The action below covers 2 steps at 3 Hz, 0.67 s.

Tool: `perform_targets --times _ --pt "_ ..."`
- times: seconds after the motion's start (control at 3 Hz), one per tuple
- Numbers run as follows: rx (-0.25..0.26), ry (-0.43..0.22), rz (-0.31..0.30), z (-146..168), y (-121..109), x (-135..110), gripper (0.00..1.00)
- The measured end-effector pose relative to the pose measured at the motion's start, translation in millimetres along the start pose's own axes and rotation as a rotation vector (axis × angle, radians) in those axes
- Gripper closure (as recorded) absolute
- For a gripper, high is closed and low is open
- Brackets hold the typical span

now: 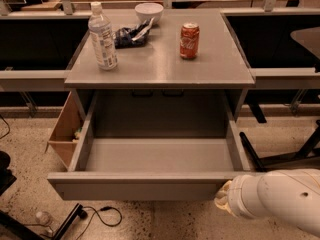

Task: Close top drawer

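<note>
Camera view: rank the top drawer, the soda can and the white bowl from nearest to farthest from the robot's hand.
1. top drawer: pulled open, its front right beside the hand at lower right.
2. soda can: on the cabinet top, right of middle.
3. white bowl: at the far back of the cabinet top.

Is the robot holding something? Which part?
Cannot tell. The end effector is at the right end of the top drawer front; any hold is hidden.
</note>
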<state>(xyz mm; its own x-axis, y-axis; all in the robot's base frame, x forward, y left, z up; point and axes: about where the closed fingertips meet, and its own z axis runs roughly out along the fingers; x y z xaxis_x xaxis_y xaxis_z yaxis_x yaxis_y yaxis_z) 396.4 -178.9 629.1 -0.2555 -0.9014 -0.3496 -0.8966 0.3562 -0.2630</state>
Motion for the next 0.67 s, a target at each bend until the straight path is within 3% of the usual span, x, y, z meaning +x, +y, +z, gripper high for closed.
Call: perform_targets --times 0.67 --pt "0.018 -0.034 -0.033 11.3 -9.9 -7.8 1.0"
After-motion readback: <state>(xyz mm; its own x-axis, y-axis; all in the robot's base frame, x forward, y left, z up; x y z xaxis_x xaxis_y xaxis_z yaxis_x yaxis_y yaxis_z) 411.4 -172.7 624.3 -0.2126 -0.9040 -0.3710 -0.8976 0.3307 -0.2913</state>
